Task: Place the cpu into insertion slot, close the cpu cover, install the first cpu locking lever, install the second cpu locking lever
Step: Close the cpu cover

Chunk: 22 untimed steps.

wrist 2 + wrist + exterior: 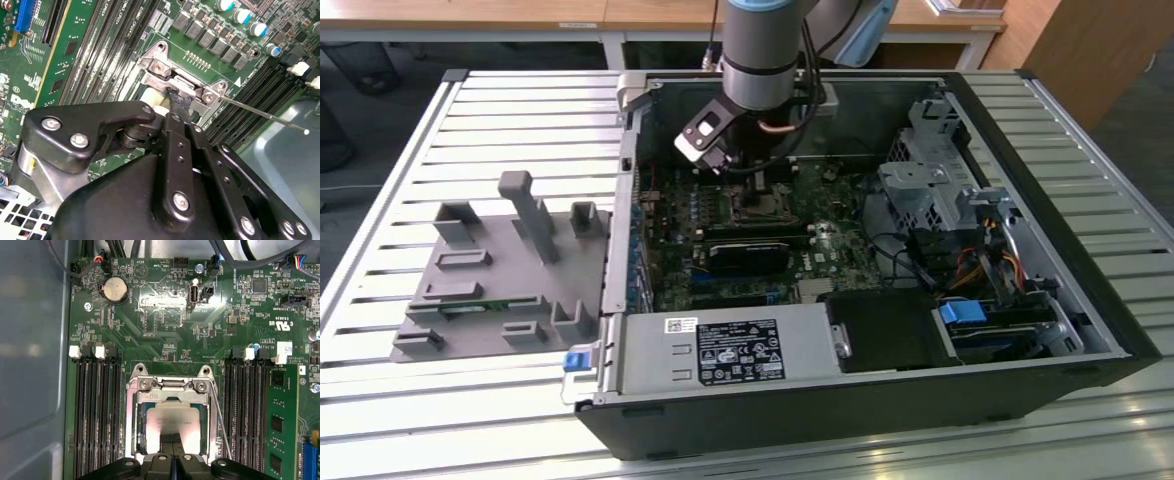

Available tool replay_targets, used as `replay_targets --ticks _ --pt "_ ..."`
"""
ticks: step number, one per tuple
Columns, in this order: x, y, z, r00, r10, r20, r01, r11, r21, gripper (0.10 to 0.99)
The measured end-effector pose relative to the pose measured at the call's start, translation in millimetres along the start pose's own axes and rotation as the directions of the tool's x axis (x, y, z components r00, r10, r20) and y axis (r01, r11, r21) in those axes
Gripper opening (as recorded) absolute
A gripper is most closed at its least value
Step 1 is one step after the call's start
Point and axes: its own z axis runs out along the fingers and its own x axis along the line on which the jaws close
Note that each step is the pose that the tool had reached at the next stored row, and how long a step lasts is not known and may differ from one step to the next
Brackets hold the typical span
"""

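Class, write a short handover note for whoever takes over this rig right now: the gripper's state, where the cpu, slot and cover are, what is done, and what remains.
Gripper: fingers shut, with the tips at one end of the socket.
The cpu sits in the insertion slot. The cpu cover lies down around it.
Done: cpu placed; the cover looks closed.
Left: both locking levers. One lever rod beside the socket appears unlatched; I cannot tell the state of the other.
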Motion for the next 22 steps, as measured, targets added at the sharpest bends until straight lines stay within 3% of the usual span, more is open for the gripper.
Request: replay_targets --ticks 6,8,9,10,22 --pt "0.0 2.4 -1.0 1.0 0.0 0.0002 0.0 0.9999 -0.01 0.106" --pt "0.1 2.5 -5.6 1.0 0.0 -0.0001 0.0 0.9999 -0.011 0.106" --pt "0.4 2.7 -13.4 1.0 0.0 -0.0003 0.0 0.9999 -0.011 0.106" --pt "0.4 2.8 -16.3 1.0 0.0 -0.0002 0.0 0.9999 -0.011 0.106" --pt "0.7 15.7 -16.5 1.0 0.0 -0.0001 0.0 0.9999 -0.011 0.106"
